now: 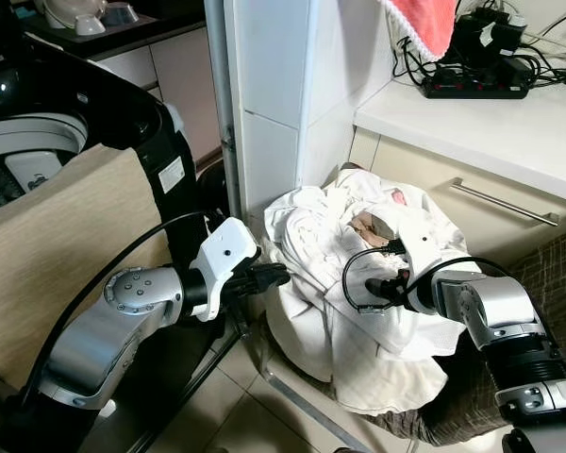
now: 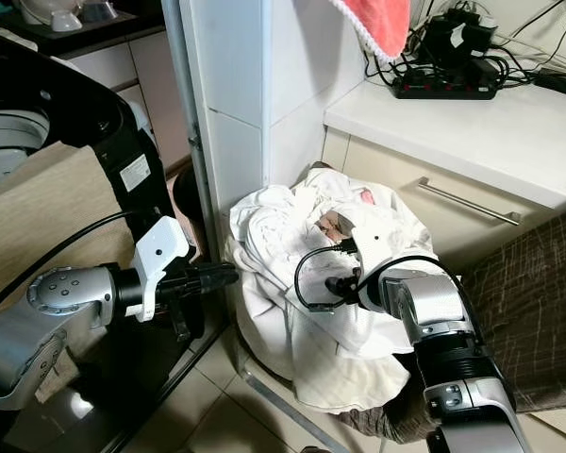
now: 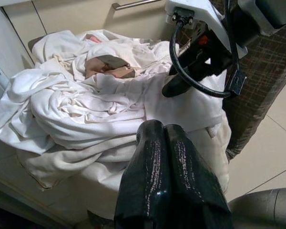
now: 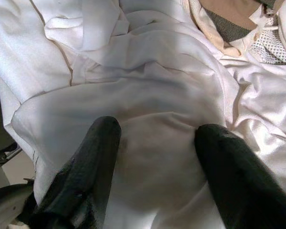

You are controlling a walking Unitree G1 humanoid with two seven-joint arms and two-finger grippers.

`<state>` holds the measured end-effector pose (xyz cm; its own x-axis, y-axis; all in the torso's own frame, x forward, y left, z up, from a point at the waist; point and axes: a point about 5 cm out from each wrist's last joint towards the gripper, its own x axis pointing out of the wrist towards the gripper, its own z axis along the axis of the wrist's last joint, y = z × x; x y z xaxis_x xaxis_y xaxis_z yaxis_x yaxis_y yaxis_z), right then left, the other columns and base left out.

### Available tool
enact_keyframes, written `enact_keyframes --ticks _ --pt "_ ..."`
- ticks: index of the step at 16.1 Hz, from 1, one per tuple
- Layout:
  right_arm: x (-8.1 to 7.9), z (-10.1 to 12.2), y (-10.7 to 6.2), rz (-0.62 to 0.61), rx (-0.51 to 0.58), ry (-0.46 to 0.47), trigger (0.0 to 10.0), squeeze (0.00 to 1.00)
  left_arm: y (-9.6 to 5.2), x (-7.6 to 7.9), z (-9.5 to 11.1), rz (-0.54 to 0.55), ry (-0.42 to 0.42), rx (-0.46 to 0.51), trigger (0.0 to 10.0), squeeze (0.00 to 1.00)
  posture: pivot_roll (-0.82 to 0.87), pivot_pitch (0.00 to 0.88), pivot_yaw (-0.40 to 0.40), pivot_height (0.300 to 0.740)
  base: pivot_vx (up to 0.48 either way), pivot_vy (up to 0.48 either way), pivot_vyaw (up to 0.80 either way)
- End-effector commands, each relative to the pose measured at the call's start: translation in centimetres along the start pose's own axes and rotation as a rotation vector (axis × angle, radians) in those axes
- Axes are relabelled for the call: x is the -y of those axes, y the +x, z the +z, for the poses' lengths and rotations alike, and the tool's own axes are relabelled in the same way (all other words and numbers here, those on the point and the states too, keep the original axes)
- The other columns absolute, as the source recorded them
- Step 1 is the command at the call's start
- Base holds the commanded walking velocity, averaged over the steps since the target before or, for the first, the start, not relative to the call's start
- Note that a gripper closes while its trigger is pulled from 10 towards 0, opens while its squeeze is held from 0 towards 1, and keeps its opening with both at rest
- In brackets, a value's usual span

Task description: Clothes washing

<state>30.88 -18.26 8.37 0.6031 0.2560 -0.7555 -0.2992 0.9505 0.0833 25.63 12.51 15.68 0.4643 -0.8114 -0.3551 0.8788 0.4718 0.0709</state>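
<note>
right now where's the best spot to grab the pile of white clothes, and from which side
Probably the raised fold on the front slope of the white clothes, taken from above and the front. The right tool already sits open astride a smooth bulge there, one finger on each side, so closing should pinch cloth. The left tool is shut, beside the pile's left edge.

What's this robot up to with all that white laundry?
It is gathering washing. A pile of white clothes lies heaped in the corner below a white counter. The right gripper is down on the pile with its fingers spread open over a fold of cloth. The left gripper is shut and hovers beside the pile, holding nothing. An open washing machine stands to the robot's left.
</note>
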Motion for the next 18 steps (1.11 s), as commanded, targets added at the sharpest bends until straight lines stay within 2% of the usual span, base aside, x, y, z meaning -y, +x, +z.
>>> enact_keyframes --ticks 1,7,13,14,16,18 --pt "0.0 -0.1 0.1 0.016 -0.023 0.017 0.0 0.0 0.0 0.2 0.7 -0.02 0.022 0.012 10.0 0.0 -0.05 0.0 0.0 0.74 0.0 0.0 0.0" --pt "-0.1 0.0 0.1 0.037 -0.024 0.028 0.0 0.0 0.1 0.2 0.7 -0.024 0.019 0.009 10.0 0.0 -0.04 0.0 0.0 0.74 0.0 0.0 0.0" --pt "-0.3 0.1 0.1 0.079 0.008 0.078 0.0 0.0 0.1 0.0 0.7 -0.02 0.02 0.007 10.0 0.0 -0.04 0.0 0.003 0.74 0.0 0.0 0.0" --pt "-0.2 0.5 -0.2 0.106 0.048 0.124 0.0 0.0 0.2 -0.2 0.9 -0.007 0.025 0.015 10.0 0.0 -0.05 0.0 0.006 0.74 0.0 0.0 0.0" --pt "-0.2 0.8 -0.3 0.119 0.074 0.144 0.0 0.0 0.2 -0.4 1.0 0.013 0.032 0.027 10.0 0.0 -0.05 0.0 0.008 0.74 0.0 0.0 0.0" --pt "0.1 1.9 -1.3 0.15 0.169 0.183 0.0 0.0 0.3 -1.2 1.6 0.083 0.042 0.065 10.0 0.0 -0.05 0.0 0.011 0.74 0.0 0.0 0.0"
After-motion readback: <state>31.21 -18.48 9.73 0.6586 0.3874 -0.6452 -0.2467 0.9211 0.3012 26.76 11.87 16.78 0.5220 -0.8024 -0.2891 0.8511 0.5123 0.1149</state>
